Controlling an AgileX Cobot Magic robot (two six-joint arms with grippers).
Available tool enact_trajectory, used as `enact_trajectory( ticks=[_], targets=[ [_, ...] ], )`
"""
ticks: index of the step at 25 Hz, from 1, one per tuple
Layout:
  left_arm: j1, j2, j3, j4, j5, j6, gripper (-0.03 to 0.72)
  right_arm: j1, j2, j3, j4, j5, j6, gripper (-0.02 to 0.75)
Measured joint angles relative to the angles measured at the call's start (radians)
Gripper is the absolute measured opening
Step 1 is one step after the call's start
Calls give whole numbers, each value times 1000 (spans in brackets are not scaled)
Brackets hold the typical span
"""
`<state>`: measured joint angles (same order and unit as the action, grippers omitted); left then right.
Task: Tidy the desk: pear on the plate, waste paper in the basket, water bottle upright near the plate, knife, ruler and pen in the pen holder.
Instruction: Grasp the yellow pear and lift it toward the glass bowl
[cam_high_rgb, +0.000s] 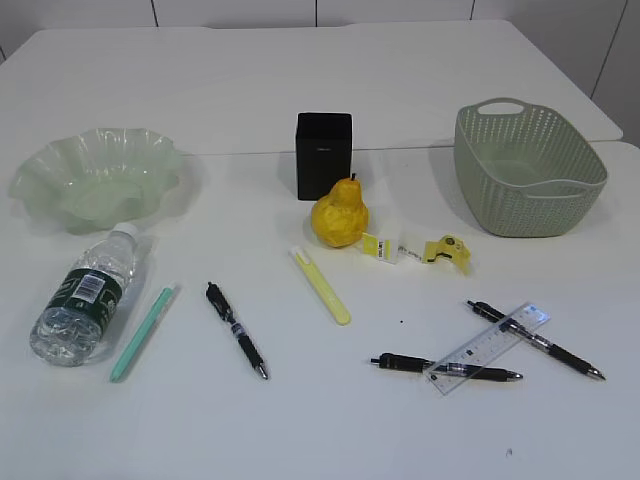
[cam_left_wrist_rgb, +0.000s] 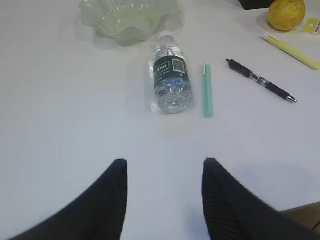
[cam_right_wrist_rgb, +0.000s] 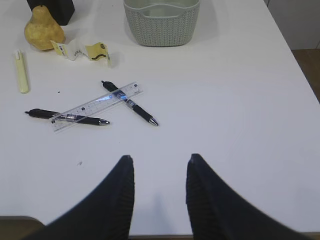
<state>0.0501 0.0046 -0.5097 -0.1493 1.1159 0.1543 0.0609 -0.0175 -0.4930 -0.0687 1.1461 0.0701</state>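
Worktop (cam_high_rgb: 300, 420) tidying has, by the look of it, not begun: every item lies loose and nothing sits where the task wants it. The pear (cam_high_rgb: 339, 216) stands just in front of the black pen holder (cam_high_rgb: 323, 155), well apart from the wavy pale-green plate (cam_high_rgb: 95, 178), which is empty. Crumpled yellow and white waste paper (cam_high_rgb: 420, 250) lies just to the right of the pear, while the grey-green basket (cam_high_rgb: 525, 170) beyond it holds nothing. The water bottle (cam_high_rgb: 86, 295) lies on its side with its cap toward the plate, so it has yet to be stood up. Beside it rest a green knife (cam_high_rgb: 142, 332) and a black pen (cam_high_rgb: 236, 330); a yellow knife (cam_high_rgb: 321, 285) lies below the pear. Nearer the right, the clear ruler (cam_high_rgb: 487, 347) lies across two more pens (cam_high_rgb: 535, 340), touching both. The pen holder appears empty. Both the left hand (cam_left_wrist_rgb: 165, 165) and the right hand (cam_right_wrist_rgb: 160, 160) hover partly open over bare surface, holding nothing.
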Motion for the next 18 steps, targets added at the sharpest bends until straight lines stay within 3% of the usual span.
enact_trajectory(
  ticks=[18],
  targets=[
    [0,0,0,0,0,0,340,0,0,0,0,0,0,294]
  ],
)
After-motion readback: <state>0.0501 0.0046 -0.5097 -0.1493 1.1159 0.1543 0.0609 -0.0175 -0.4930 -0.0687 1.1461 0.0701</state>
